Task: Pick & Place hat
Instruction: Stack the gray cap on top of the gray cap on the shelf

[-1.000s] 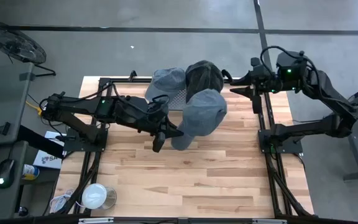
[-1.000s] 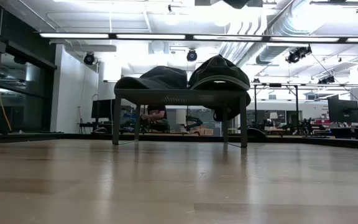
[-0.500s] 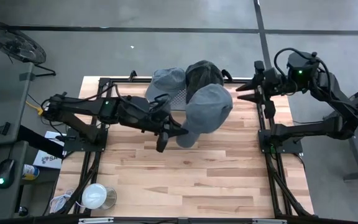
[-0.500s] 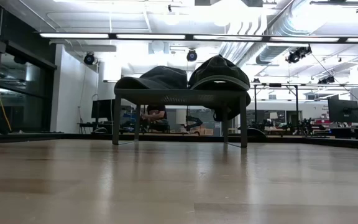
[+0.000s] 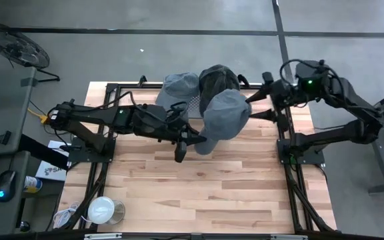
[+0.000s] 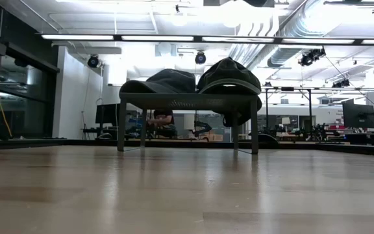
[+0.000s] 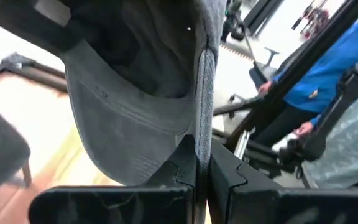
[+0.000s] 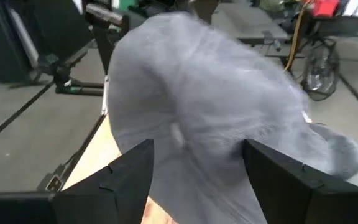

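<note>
Wooden table [image 5: 212, 187] is bearing a small mesh-topped metal stand [image 6: 187, 99] at its far edge; a grey cap [image 6: 161, 81] and darker cap [image 6: 229, 75] are resting on the stand.

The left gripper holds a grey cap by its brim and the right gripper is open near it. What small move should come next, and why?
Probably the right gripper should advance a little toward the crown of the grey cap. Its fingers stand open with the cap just ahead, while the left gripper pinches the brim, holding the cap above the table.
</note>
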You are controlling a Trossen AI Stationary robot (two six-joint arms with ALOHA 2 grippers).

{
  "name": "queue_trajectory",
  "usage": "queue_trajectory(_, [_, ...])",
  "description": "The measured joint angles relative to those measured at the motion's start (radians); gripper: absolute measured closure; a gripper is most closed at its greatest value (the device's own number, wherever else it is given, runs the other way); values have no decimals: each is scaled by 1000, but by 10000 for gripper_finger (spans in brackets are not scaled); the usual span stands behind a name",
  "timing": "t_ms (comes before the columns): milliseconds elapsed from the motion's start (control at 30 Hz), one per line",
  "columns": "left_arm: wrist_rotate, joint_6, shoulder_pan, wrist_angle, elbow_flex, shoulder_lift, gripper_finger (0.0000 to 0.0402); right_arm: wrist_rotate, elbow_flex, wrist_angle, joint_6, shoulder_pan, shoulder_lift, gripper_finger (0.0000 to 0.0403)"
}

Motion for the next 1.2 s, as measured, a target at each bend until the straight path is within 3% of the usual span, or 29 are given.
queue_trajectory(167, [49, 18, 35, 70, 0, 10, 396, 93, 0, 12, -39, 66, 30, 162])
queue_trajectory(533, [132, 34, 45, 68, 0, 10, 396, 156, 0, 19, -71, 122, 80, 180])
queue_trajectory(800, [135, 64, 45, 68, 0, 10, 396, 157, 0, 42, -72, 122, 74, 251])
queue_trajectory(1200, [144, 127, 97, 75, 0, 10, 396, 156, 0, 57, -72, 122, 70, 392])
